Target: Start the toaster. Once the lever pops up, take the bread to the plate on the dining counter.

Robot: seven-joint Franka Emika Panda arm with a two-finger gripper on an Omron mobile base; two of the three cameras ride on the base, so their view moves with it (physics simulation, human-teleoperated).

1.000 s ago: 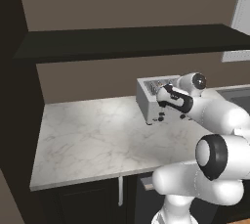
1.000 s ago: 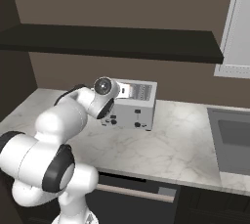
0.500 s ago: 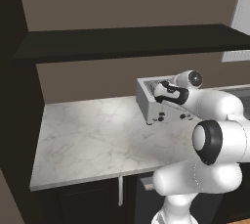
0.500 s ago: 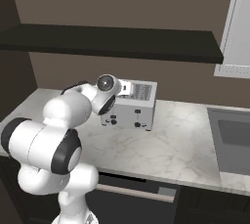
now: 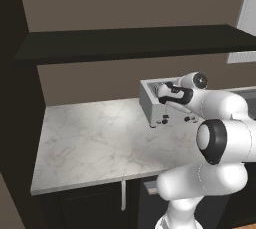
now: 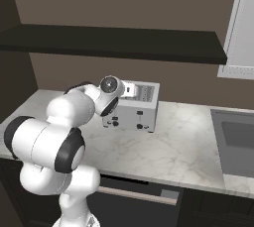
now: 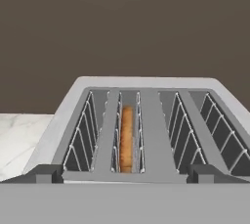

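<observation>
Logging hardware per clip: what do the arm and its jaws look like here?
The arm is made of glossy white rounded shells with black bands at the joints and a round grey cap on the wrist. The gripper has a white body with two small, dark, blocky fingertips. No cables or markings can be made out.

I see silver-grey toaster [image 7: 146, 88] (wire slots), orange-brown bread [image 7: 126, 137], white grey-veined marble counter [image 5: 95, 143], dark shelf [image 6: 114, 42].

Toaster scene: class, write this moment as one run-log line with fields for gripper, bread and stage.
gripper: open, above toaster | bread: in second slot from left, hand view | stage: bread not yet lifted out
</observation>
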